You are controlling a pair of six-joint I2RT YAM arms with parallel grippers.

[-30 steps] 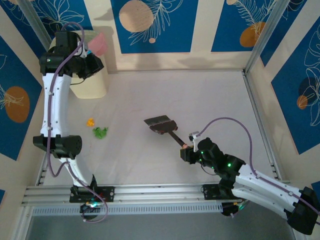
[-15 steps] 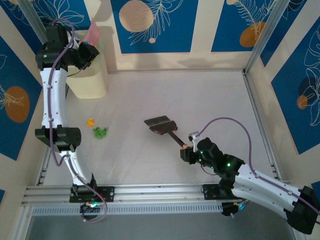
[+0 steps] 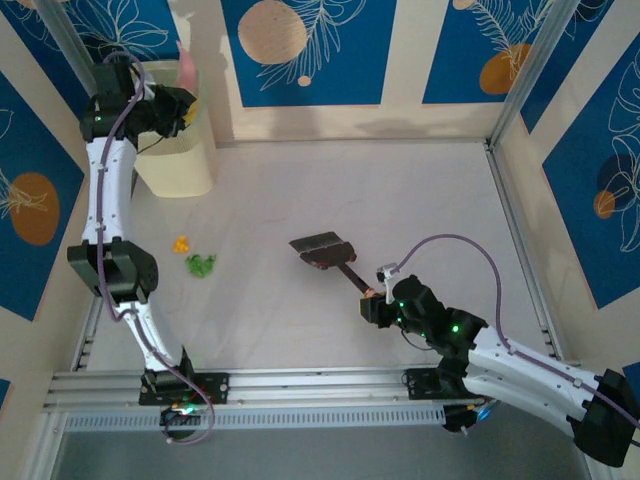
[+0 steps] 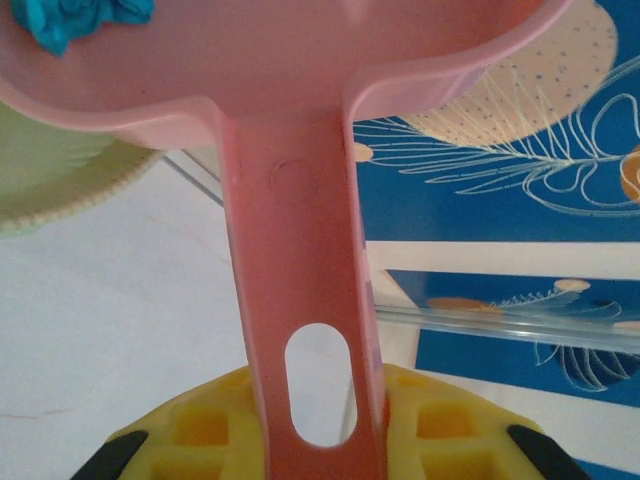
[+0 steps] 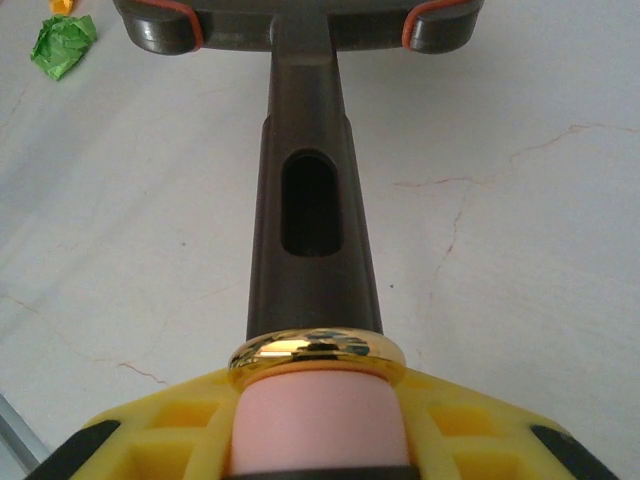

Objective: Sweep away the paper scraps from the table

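The left gripper (image 4: 318, 432) is clamped shut on the handle of the pink dustpan (image 4: 300, 230), its yellow pads pressed to both sides of the handle. Over the last second this arm has shifted the pan and tipped it more steeply above the pale bin (image 3: 182, 155) in the far left corner. This indicates that a load is being emptied. One cyan scrap (image 4: 75, 14) still shows against the pan beyond the jaws, so the dump is probably not complete. The right gripper (image 5: 320, 440) is closed on the dark handle of the brush (image 5: 310, 200) and has not moved in that time. The brush head (image 3: 322, 250) rests on the table (image 3: 430, 200) directly ahead of those jaws. Beyond the head and off to its left lie a green scrap (image 5: 62, 45) and, just past it, an orange scrap (image 5: 62, 5), close together but apart. Both rest on the bare table surface, well clear of the right jaws and well below the raised left jaws. These two scraps remain to be swept.
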